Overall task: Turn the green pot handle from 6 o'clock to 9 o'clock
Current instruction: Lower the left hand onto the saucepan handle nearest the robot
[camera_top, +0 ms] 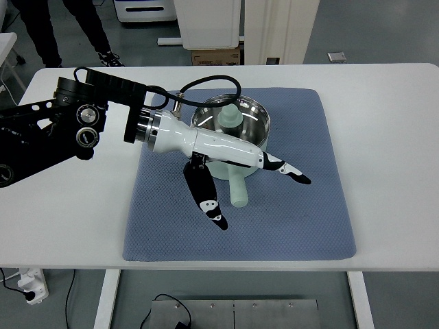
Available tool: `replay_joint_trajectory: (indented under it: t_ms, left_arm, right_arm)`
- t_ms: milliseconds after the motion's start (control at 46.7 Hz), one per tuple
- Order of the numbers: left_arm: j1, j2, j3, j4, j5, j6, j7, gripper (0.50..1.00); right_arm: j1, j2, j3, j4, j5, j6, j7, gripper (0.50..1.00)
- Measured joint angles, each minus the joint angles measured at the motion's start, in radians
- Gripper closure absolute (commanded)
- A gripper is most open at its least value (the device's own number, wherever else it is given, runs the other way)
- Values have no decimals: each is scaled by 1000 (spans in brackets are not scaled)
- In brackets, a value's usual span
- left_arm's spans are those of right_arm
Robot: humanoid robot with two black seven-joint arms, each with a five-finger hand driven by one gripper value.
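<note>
Left hand (233,164) spread over shiny round green pot (233,123), quilted blue mat (309,205).

The pot (233,130) has a shiny glass lid and matt pale-green handle (238,190). It sits on a woven blue cloth mat (302,219). The left hand (230,161) is glossy white plastic.

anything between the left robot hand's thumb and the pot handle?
Top view: only bare blue quilted mat between the left robot hand's thumb and the pale green pot handle.
</note>
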Motion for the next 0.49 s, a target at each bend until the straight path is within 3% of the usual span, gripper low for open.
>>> replay_joint_trajectory:
  t_ms: [493]
  left_arm:
    - [-83,-142,47,128,164,0,28,500]
  right_arm:
    - [0,0,0,0,0,0,0,500]
